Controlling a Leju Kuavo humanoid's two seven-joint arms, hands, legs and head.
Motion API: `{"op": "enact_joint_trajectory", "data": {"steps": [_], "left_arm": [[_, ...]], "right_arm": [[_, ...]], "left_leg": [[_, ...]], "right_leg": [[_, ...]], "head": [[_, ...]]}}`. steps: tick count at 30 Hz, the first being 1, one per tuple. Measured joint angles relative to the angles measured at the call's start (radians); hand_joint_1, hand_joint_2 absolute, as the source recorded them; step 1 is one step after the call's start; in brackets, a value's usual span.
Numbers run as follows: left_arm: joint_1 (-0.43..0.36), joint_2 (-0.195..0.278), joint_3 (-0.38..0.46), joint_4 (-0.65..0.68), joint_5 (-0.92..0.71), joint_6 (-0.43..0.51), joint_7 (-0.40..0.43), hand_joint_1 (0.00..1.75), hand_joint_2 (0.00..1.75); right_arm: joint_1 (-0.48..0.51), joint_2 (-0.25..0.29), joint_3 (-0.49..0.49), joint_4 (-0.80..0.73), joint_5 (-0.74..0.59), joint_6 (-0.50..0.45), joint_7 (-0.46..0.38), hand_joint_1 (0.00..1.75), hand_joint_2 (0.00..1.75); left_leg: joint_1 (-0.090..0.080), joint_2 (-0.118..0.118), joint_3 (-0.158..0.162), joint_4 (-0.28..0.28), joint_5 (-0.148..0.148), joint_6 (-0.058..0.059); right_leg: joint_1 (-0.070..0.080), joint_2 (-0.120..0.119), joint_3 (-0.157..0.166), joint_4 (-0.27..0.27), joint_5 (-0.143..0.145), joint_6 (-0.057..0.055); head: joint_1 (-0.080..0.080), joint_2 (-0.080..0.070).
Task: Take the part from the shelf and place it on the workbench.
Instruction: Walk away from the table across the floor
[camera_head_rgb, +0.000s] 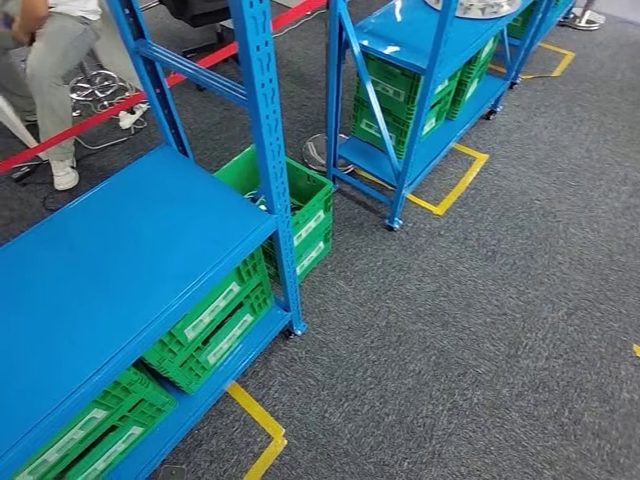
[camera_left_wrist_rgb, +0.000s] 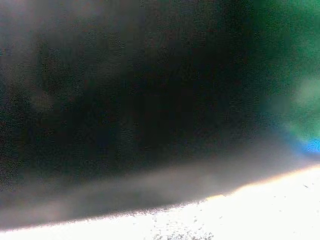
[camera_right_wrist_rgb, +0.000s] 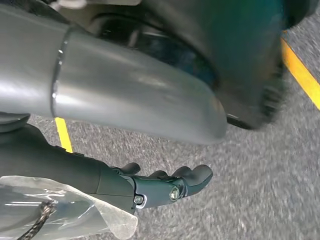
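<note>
Right hand (camera_right_wrist_rgb: 166, 187): your fingers (camera_right_wrist_rgb: 196, 176) lie extended and apart over grey carpet (camera_head_rgb: 490, 330), holding nothing. Left hand: blurred, so you cannot tell its state. Near blue shelf (camera_head_rgb: 113, 260) edges your left side; a second shelf (camera_head_rgb: 423, 60) stands beyond, carrying a silvery part (camera_head_rgb: 475, 8) at the frame's top edge. Open carpet lies rightward.

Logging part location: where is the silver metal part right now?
In the head view, the silver part lies on the far blue shelf's top board, at the frame's upper edge, above green crates.
</note>
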Motion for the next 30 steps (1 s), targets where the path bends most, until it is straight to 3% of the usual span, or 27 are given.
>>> {"op": "enact_joint_trajectory", "data": {"steps": [1,2,4,6,8,10,12,14,16,17,18,20,22,23,25,27,29,30], "left_arm": [[0.001,0.0,0.0,0.0,0.0,-0.001,0.0,0.0,0.0],[0.002,0.0,0.0,0.0,0.0,-0.001,0.0,0.0,0.0],[0.003,0.0,0.0,0.0,0.0,-0.002,0.0,0.0,0.0],[0.001,0.0,0.0,0.0,0.0,-0.003,0.0,0.0,0.0],[0.0,0.0,0.0,0.0,0.0,-0.003,0.001,0.0,0.0],[0.003,0.001,0.0,0.0,0.0,-0.003,0.001,0.0,0.0],[0.004,0.0,0.0,0.0,0.0,-0.003,0.001,0.0,0.0],[0.001,0.0,0.0,0.0,0.0,-0.003,0.001,0.0,0.0],[0.0,0.0,0.0,0.0,0.0,-0.003,0.001,0.0,0.0],[0.001,0.0,0.0,0.0,0.0,-0.004,0.002,0.0,0.0],[0.003,0.0,0.001,0.0,0.0,-0.004,0.002,0.0,0.0],[0.004,0.001,0.001,0.0,0.0,-0.004,0.003,0.0,0.0],[-0.001,0.001,0.001,0.0,0.0,-0.005,0.003,0.0,0.0],[-0.002,0.001,0.001,0.0,0.0,-0.005,0.003,0.0,0.0],[0.001,0.002,0.001,0.0,0.0,-0.006,0.004,0.0,0.0],[0.003,0.002,0.002,0.0,0.0,-0.006,0.004,0.0,0.0],[0.0,0.001,0.002,0.0,-0.001,-0.007,0.005,0.0,0.0],[-0.002,0.001,0.002,0.0,-0.002,-0.007,0.005,0.0,0.0]], "right_arm": [[0.001,0.0,0.0,0.0,0.0,0.0,0.0,0.0,0.0],[0.002,0.0,0.0,0.0,0.001,0.0,0.0,0.0,0.0],[0.002,0.0,0.0,0.0,0.001,0.0,0.0,0.0,0.0],[0.002,0.0,0.0,0.0,0.001,0.0,0.0,0.0,0.0],[0.002,0.001,0.0,0.0,0.001,0.0,0.0,0.0,0.0],[0.002,0.001,0.0,0.0,0.001,0.0,0.001,0.0,0.0],[0.002,0.002,0.0,0.0,0.002,0.0,0.0,0.0,0.0],[0.004,0.002,0.0,0.0,0.002,0.0,0.0,0.0,0.0],[0.006,0.002,0.0,0.0,0.002,0.0,0.0,0.0,0.0],[0.006,0.002,0.0,0.0,0.002,0.0,0.0,0.0,0.0],[0.005,0.002,0.0,0.0,0.002,0.0,0.0,0.0,0.0],[0.002,0.003,0.0,0.0,0.002,0.0,0.0,0.0,0.0],[0.001,0.003,0.0,0.0,0.002,0.0,0.0,0.0,0.0],[0.001,0.003,0.0,0.0,0.002,0.0,-0.001,0.0,0.0],[-0.002,0.004,0.0,0.0,0.003,0.0,-0.001,0.0,0.0],[-0.003,0.004,0.0,0.0,0.004,0.0,-0.002,0.0,0.0],[0.0,0.004,0.0,0.0,0.005,0.0,-0.003,0.0,0.0],[0.002,0.004,0.0,0.0,0.005,0.0,-0.004,0.0,0.0]], "left_leg": [[0.0,-0.013,0.0,0.0,0.0,0.0],[0.001,-0.026,0.001,0.001,0.001,-0.001],[0.002,-0.055,0.005,0.004,0.0,-0.005],[0.003,-0.081,0.001,0.011,-0.001,-0.015],[0.006,-0.105,-0.012,0.017,0.003,-0.03],[0.011,-0.124,-0.024,0.02,0.007,-0.045],[0.01,-0.087,-0.045,0.057,-0.021,-0.054],[0.008,-0.021,-0.093,0.171,-0.091,-0.06],[0.009,0.004,-0.137,0.29,-0.143,-0.063],[0.01,0.008,-0.137,0.305,-0.143,-0.063],[0.01,0.012,-0.116,0.28,-0.124,-0.061],[0.006,0.042,-0.031,0.141,-0.066,-0.052],[-0.003,0.078,0.029,0.031,-0.036,-0.04],[-0.007,0.086,0.035,0.012,-0.035,-0.035],[-0.009,0.068,0.029,0.005,-0.026,-0.024],[-0.005,0.05,0.024,-0.004,-0.012,-0.009],[-0.003,0.03,0.012,-0.008,0.002,0.002],[-0.004,0.017,0.005,-0.007,0.007,0.004]], "right_leg": [[-0.001,0.004,-0.023,0.041,-0.006,0.002],[-0.002,0.005,-0.027,0.04,0.01,0.003],[-0.009,0.019,0.018,-0.073,0.091,0.005],[-0.018,0.075,0.072,-0.199,0.143,0.006],[-0.02,0.109,0.091,-0.236,0.144,0.002],[-0.017,0.087,0.094,-0.24,0.149,-0.011],[-0.017,0.056,0.093,-0.245,0.156,-0.027],[-0.012,0.019,0.09,-0.248,0.158,-0.035],[-0.006,-0.019,0.086,-0.247,0.159,-0.038],[-0.004,-0.036,0.084,-0.247,0.159,-0.038],[-0.003,-0.051,0.084,-0.247,0.159,-0.039],[0.0,-0.076,0.086,-0.247,0.16,-0.038],[0.005,-0.099,0.086,-0.245,0.16,-0.035],[0.007,-0.11,0.086,-0.244,0.161,-0.032],[0.005,-0.124,0.087,-0.244,0.162,-0.022],[0.001,-0.083,0.075,-0.219,0.134,-0.012],[-0.001,-0.019,0.035,-0.118,0.062,-0.005],[-0.002,-0.004,0.01,-0.05,0.024,-0.004]], "head": [[0.0,0.0],[0.0,0.0],[0.0,0.0],[0.0,0.0],[0.0,0.0],[0.0,0.0],[-0.004,0.0],[-0.009,0.0],[-0.01,0.0],[-0.01,0.0],[-0.01,0.0],[-0.01,0.0],[-0.01,0.0],[-0.01,0.0],[-0.009,0.0],[-0.009,0.0],[-0.006,0.0],[-0.005,0.0]]}}
